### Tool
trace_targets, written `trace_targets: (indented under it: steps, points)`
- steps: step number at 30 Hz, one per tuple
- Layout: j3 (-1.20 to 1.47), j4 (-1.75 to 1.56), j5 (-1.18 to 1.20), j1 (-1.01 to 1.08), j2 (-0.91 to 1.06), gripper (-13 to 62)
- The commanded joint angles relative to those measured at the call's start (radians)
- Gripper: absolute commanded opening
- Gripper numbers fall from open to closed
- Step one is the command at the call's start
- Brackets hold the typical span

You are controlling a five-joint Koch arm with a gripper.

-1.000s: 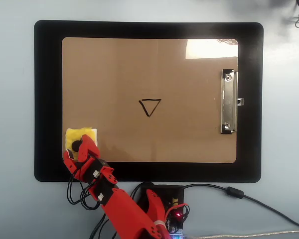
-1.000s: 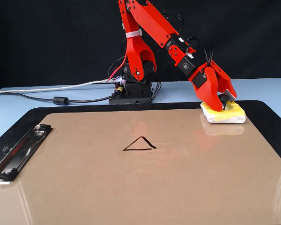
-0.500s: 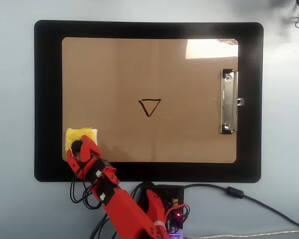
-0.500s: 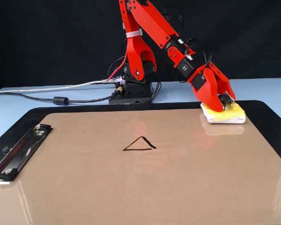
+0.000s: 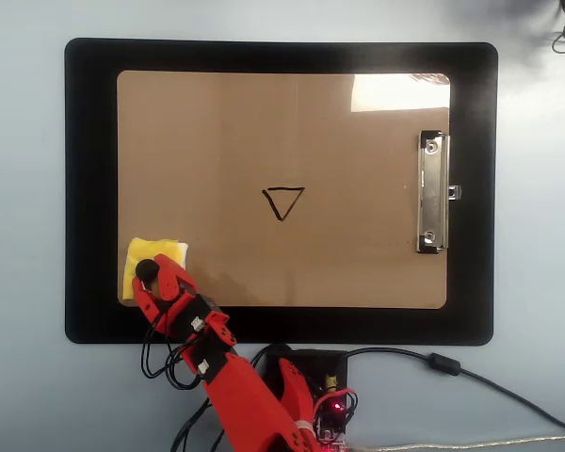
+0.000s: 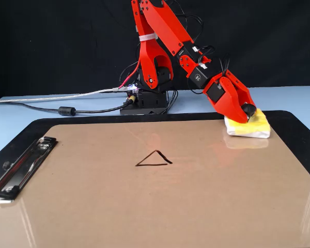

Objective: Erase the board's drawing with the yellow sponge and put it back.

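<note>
The brown board (image 5: 358, 254) lies on a black mat (image 5: 89, 188), its metal clip (image 5: 432, 193) at the right in the overhead view. The drawing (image 5: 283, 202), a thin black triangle, is in the board's middle and also shows in the fixed view (image 6: 154, 159). The yellow sponge (image 5: 165, 252) rests on the board's near-left corner in the overhead view, and at the far right in the fixed view (image 6: 256, 126). My red gripper (image 5: 149, 280) sits on top of the sponge with its jaws closed around the sponge's black knob, as the fixed view (image 6: 246, 112) also shows.
The arm's base (image 5: 311, 386) stands just off the mat's near edge in the overhead view. Cables (image 6: 67, 110) run from it across the pale blue table. The clip (image 6: 20, 168) is at the left in the fixed view. A black backdrop stands behind the arm.
</note>
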Motion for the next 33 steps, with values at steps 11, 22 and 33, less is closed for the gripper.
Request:
trace_targets:
  steps: [11,22,33]
  points:
    - [-0.178,0.703,0.100,0.540,0.485,-8.2]
    - [-0.179,0.405,0.124,0.868,0.222,-8.2]
    - [-0.058,0.124,0.126,0.899,0.018,-8.2]
